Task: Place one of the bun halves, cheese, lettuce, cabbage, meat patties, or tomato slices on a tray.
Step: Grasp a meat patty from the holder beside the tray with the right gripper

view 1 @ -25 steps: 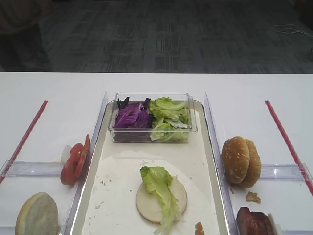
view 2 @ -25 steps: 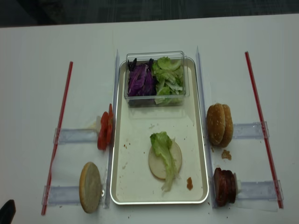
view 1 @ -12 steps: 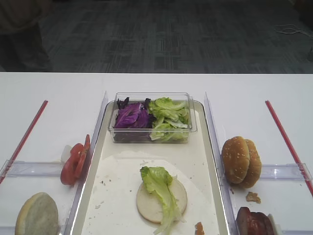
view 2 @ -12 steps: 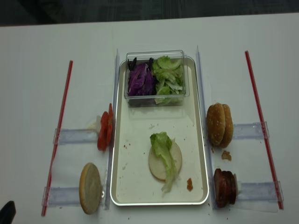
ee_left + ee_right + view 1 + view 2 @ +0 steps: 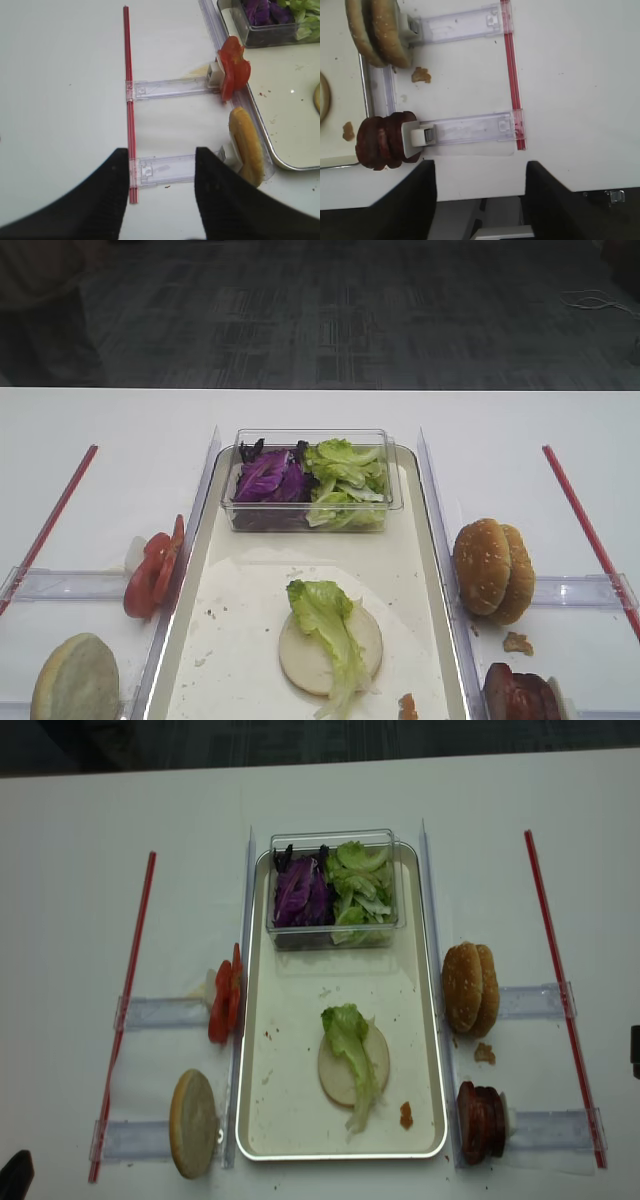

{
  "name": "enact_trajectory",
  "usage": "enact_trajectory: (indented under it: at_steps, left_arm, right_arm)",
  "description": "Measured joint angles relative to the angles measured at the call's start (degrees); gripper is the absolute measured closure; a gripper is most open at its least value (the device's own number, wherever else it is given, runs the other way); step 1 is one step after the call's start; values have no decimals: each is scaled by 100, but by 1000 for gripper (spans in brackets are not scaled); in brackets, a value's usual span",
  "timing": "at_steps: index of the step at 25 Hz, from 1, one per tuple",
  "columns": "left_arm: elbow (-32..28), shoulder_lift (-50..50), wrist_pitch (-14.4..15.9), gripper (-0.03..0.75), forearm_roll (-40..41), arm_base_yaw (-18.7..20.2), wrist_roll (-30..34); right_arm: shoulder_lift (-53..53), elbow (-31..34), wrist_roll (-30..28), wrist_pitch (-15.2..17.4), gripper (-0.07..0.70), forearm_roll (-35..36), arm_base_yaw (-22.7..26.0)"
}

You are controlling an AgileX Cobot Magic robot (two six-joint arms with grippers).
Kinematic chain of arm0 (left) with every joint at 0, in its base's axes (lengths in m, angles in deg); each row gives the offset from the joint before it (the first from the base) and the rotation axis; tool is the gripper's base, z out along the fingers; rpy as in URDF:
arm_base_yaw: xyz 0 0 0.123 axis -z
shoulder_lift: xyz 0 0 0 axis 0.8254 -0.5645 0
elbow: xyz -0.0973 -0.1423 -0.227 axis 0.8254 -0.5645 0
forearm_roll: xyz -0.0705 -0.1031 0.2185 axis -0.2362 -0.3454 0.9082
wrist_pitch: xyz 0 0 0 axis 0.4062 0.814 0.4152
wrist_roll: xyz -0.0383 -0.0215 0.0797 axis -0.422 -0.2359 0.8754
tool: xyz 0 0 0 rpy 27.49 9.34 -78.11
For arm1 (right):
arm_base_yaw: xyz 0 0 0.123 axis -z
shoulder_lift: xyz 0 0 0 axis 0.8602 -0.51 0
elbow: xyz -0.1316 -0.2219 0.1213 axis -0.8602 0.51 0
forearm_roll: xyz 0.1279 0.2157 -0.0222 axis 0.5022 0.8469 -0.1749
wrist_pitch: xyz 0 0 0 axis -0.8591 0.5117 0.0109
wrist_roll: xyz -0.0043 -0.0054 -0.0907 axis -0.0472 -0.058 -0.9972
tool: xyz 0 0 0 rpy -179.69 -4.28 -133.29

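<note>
white table (image 5: 500, 430), dark carpet (image 5: 330, 310) behind

White table (image 5: 120, 430) before dark grey carpet (image 5: 330, 320) (faint grid pattern)

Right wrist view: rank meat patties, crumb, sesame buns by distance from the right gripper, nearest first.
From the right gripper, at the bottom edge, open:
1. Meat patties, lower left, upright in their holder.
2. Crumb, on the table, mid left.
3. Sesame buns, top left corner.
</note>
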Motion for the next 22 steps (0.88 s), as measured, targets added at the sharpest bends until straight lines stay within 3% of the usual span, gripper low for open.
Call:
enact_trajectory:
  at_steps: [11,22]
  left_arm:
    - [0,0,0,420,0,0,0]
    - [0,0,0,419,0,0,0]
  right_arm:
    - [-204,0,0,-12,211,430,-89]
    - [-974,-40,867,-75,211,558,-1292]
